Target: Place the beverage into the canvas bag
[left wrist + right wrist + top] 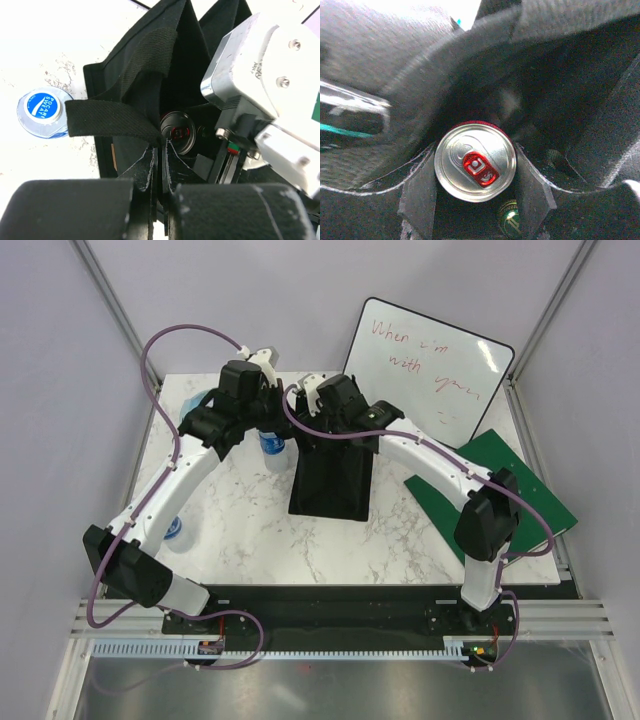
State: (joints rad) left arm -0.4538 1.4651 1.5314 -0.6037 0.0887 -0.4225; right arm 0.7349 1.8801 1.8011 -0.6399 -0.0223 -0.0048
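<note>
Right end effector [476, 150] grips can [475, 169] inside canvas bag [570, 75]

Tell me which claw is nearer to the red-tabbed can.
Right. The right claw grips the can inside the canvas bag; the left claw pinches the bag's top edge, above it.

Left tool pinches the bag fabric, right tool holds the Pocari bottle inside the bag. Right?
No. The right tool holds a red-tabbed can, per the right wrist view; the Pocari bottle stands outside the canvas bag. The left tool does pinch the fabric.
</note>
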